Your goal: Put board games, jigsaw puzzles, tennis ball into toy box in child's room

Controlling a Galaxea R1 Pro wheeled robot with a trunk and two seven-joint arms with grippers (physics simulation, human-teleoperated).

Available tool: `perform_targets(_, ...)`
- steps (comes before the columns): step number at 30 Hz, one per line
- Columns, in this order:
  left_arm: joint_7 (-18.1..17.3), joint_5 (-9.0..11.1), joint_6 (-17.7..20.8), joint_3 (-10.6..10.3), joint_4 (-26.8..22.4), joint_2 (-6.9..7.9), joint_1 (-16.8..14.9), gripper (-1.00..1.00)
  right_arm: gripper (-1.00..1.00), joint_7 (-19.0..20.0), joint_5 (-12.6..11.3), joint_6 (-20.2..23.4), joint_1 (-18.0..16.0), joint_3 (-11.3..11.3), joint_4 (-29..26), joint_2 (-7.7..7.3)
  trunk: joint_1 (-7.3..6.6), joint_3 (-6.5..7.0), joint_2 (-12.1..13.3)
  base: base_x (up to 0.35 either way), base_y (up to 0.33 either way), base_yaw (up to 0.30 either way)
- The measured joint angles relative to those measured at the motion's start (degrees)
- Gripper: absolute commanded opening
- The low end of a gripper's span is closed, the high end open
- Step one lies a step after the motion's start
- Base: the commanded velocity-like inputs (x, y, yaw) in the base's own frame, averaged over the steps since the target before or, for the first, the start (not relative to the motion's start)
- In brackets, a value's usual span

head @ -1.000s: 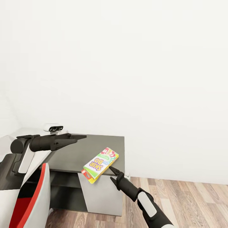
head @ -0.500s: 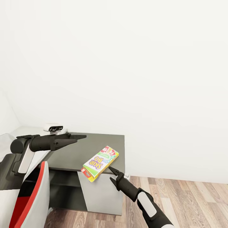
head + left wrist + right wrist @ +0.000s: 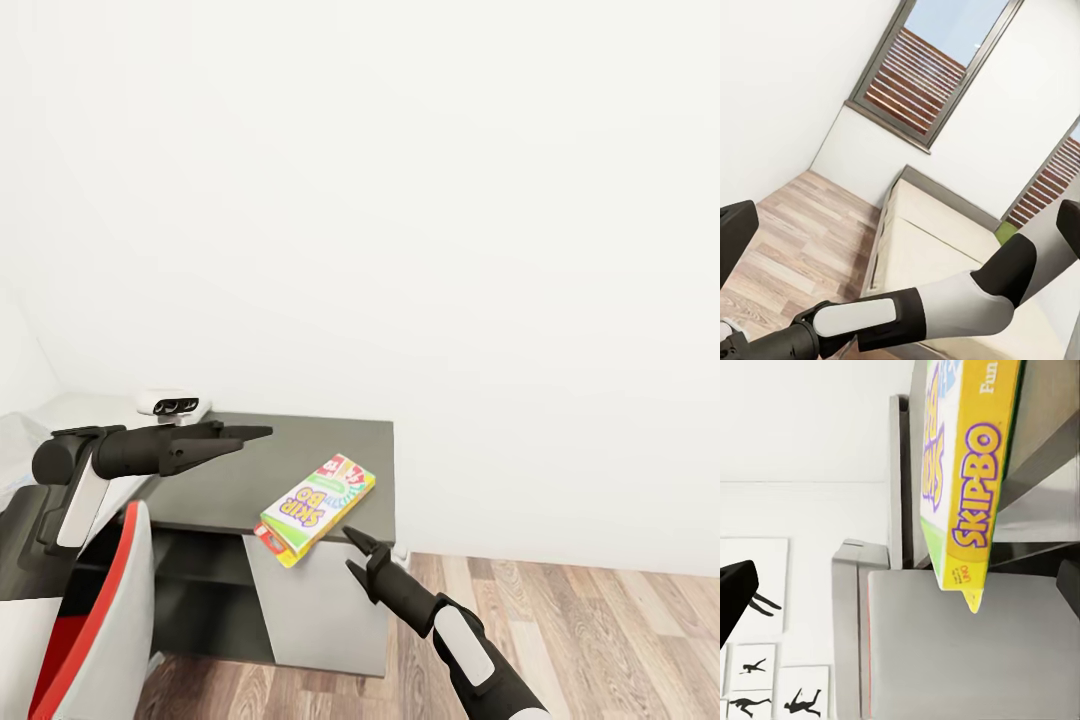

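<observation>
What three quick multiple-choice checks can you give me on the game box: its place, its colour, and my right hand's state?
1. Where is the game box?
A. on the floor
B. on the dark table, one corner past the edge
C. in a bin

2. What colour is the box's narrow side?
A. yellow
B. black
C. pink

3. How is the right hand?
A. shut on the box
B. open, beside the box
C. shut, empty

Answers:
1. B, the right wrist view shows the corner overhanging.
2. A, the side is yellow with purple lettering.
3. B, its fingers are spread with nothing between them.
</observation>
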Motion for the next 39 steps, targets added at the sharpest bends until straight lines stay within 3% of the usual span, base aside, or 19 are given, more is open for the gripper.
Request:
perform_targets(6,0.0,0.0,0.0,0.1,0.0,0.02,0.0,1.00,1.00,0.0,0.0,0.7,0.0,0.0,0.0,0.00,1.32,-1.08,-2.4,0.000,0.000,0.000)
perform_targets(18,-0.1,1.1,0.0,1.6,0.0,0.41,0.0,1.00,1.00,0.0,0.0,1.3,0.0,0.0,0.0,0.00,1.33,-1.08,-2.4,-0.002,0.012,0.000)
perform_targets(39,-0.1,1.3,0.0,2.0,0.0,0.62,0.0,1.00,1.00,0.0,0.0,1.3,0.0,0.0,0.0,0.00,1.33,-1.08,-2.4,-0.030,0.105,0.000)
